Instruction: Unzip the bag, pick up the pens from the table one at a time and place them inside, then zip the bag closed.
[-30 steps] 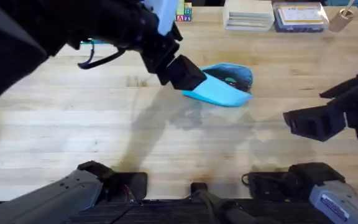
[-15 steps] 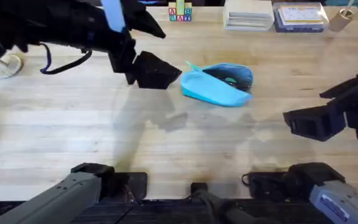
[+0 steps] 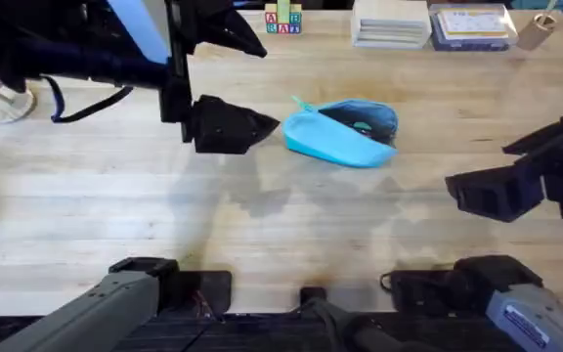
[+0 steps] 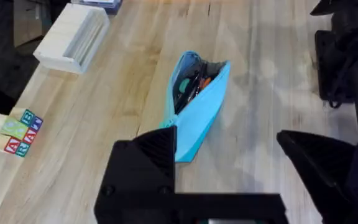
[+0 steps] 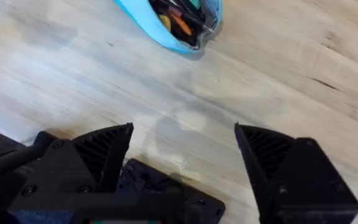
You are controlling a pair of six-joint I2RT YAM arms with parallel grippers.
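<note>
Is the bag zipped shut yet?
No: in the left wrist view the bag gapes open along its zipper, with its dark lining and the pens visible inside.

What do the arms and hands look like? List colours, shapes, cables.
Both arms are black with grey base links. The left hand and right hand have black, wedge-shaped, ribbed fingers. A black cable loops along the left arm.

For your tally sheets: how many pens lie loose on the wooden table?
0. The light wooden table has none loose; pens sit inside the open light blue fabric pouch, possibly some hidden.
</note>
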